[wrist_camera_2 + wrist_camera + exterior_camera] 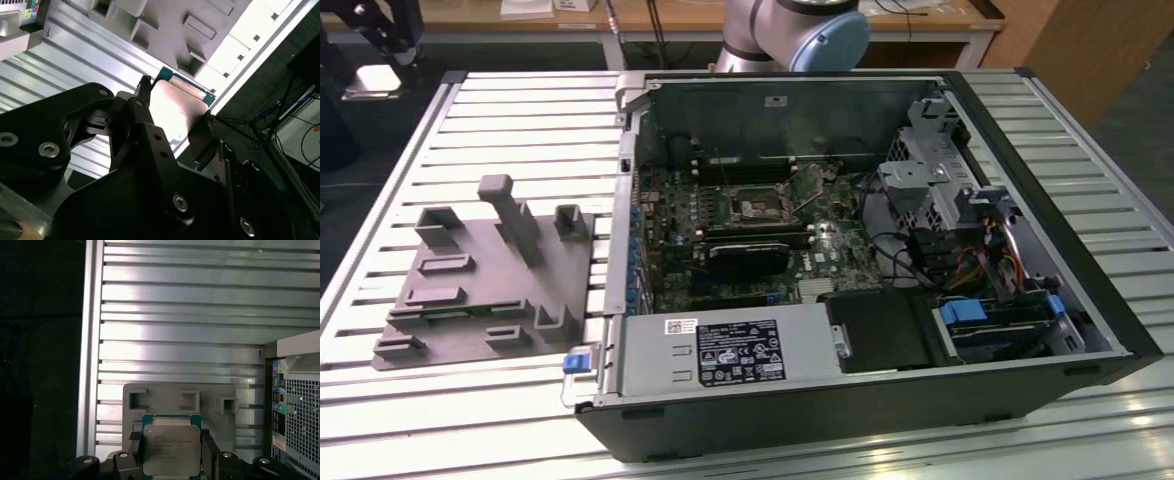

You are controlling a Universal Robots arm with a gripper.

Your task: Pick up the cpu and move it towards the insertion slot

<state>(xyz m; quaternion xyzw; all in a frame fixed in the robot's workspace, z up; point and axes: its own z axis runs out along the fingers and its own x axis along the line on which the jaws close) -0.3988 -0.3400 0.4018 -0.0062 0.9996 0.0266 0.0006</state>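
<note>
- Exterior view: the insertion slot (757, 208) sits unfilled on the green board in the open computer case (1014, 330). The grey fixture plate (467, 300) lies by the slatted table's (520, 130) edge on the exterior view's left.
- Second wrist view: the gripper (176, 112) pinches the cpu (177, 107) between both fingers.
- First wrist view: cpu (171, 449) looks lifted off the fixture plate (175, 397), though height's hard to judge. Pickup done; the slot isn't reached.
</note>
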